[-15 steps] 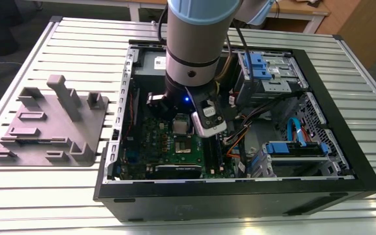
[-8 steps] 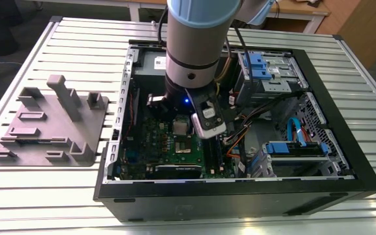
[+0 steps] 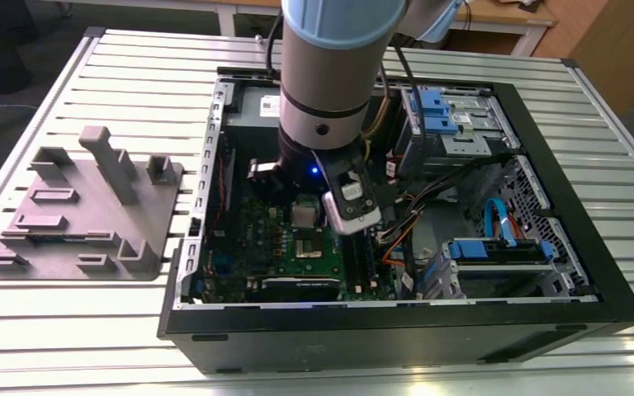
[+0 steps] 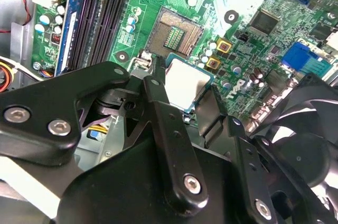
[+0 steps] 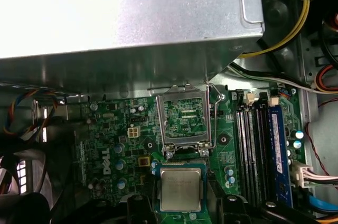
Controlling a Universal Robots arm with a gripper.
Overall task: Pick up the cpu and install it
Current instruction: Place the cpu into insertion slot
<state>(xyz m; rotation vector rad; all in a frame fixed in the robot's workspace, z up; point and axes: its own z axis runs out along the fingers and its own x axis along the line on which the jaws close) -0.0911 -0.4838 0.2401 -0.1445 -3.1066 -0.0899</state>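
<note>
The cpu (image 4: 186, 82), a small square chip with a silvery top and pale rim, is clamped between my gripper's (image 4: 186, 89) two black fingers (image 4: 158, 94). It hangs tilted just above the green motherboard (image 4: 264, 49), beside the open socket (image 4: 174, 33) with its gold contacts. In the first wrist view the cpu (image 5: 181, 189) sits between the fingertips (image 5: 228, 205) of the gripper (image 5: 181, 204), just short of the raised metal socket frame (image 5: 185, 119). In the exterior view the arm (image 3: 328, 74) reaches down into the open computer case (image 3: 405, 330) over the motherboard (image 3: 295, 252).
A grey moulded fixture plate (image 3: 86, 206) lies on the slatted table at the exterior view's left. The silver power supply (image 5: 121, 28), memory slots (image 5: 253, 145), a fan (image 4: 311, 129) and loose cables (image 3: 482, 223) crowd around the socket inside the case.
</note>
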